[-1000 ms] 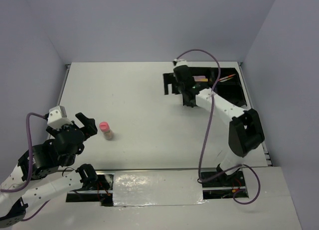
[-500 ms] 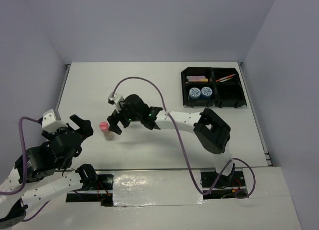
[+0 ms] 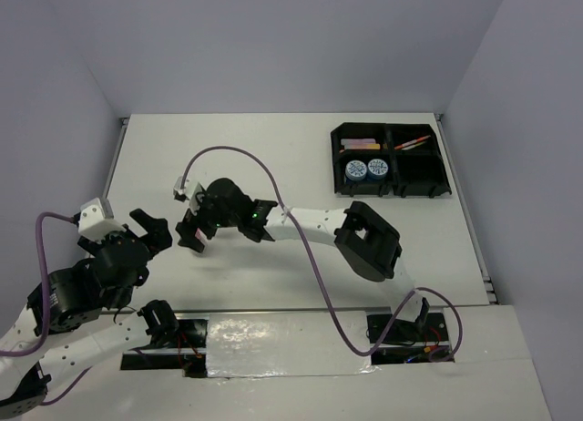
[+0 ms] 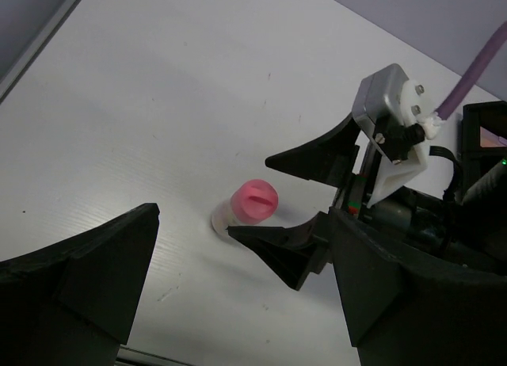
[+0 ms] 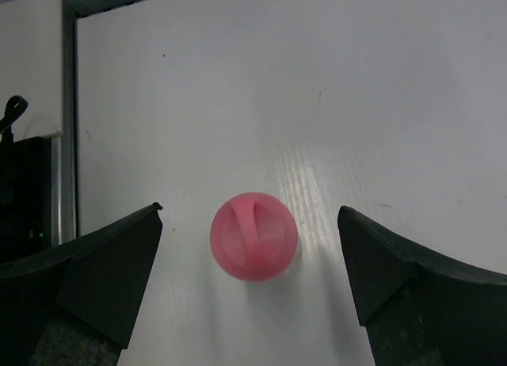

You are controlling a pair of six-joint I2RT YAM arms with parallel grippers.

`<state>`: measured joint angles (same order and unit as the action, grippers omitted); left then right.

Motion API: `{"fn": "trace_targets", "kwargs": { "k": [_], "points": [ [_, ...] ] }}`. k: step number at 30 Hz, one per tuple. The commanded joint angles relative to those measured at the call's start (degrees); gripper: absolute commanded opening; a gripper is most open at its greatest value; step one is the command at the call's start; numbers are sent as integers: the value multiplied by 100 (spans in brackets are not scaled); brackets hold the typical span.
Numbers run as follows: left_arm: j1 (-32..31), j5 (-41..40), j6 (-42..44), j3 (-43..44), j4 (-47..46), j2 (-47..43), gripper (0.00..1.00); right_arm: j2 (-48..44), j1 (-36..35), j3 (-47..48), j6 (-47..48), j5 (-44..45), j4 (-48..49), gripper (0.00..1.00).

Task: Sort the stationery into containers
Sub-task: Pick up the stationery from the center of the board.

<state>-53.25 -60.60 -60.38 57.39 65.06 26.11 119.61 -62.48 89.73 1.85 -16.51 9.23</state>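
The pink-capped bottle (image 5: 253, 236) stands upright on the white table, also seen in the left wrist view (image 4: 255, 201). My right gripper (image 5: 249, 215) is open, one finger on each side of the bottle with a gap both sides. In the top view the right gripper (image 3: 193, 231) covers the bottle. My left gripper (image 3: 157, 231) is open and empty, just left of the bottle. The black tray (image 3: 388, 128) at the back right holds two blue tubs (image 3: 367, 169) and pens (image 3: 413, 143).
The right arm (image 3: 310, 222) stretches across the middle of the table from its base, with its purple cable (image 3: 228, 152) looping above. Grey walls close the table on the left, back and right.
My right arm swung from the tray across to the bottle, then shifted slightly left so its open fingers straddle it. The left arm barely moved.
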Motion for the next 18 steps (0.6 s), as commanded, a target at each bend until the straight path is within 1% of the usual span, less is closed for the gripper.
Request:
{"fn": "trace_targets", "kwargs": {
  "k": [1, 3, 6, 7, 9, 10, 12, 13, 15, 17, 18],
  "points": [
    [34, -31, 158, 36, -204, 61, 99, 325, 8, 509, 193, 69, 0, 99],
    [26, -13, 167, 36, -213, 96, 99, 422, 16, 702, 211, 95, -79, 98],
    [26, -5, 193, 27, -239, 105, 99, 537, 8, 782, 255, 122, -194, 93],
    [34, 4, 202, 27, -248, 105, 99, 537, 8, 774, 272, 157, -220, 87],
    [34, 13, 220, 27, -257, 105, 99, 502, -1, 695, 281, 236, -220, 83],
    [26, 13, 228, 27, -274, 105, 99, 458, -1, 651, 307, 236, -194, 76],
    [34, 22, 263, 18, -309, 105, 99, 431, -10, 563, 342, 245, -176, 69],
    [26, 30, 272, 27, -318, 105, 99, 414, -10, 545, 360, 236, -176, 58],
    [26, 39, 272, 27, -318, 105, 99, 405, -1, 519, 386, 236, -194, 49],
    [34, 31, 264, 18, -301, 96, 99, 414, -10, 510, 395, 236, -212, 16],
    [26, 31, 264, 18, -292, 88, 99, 405, -1, 467, 361, 254, -185, 5]
  ]
}}
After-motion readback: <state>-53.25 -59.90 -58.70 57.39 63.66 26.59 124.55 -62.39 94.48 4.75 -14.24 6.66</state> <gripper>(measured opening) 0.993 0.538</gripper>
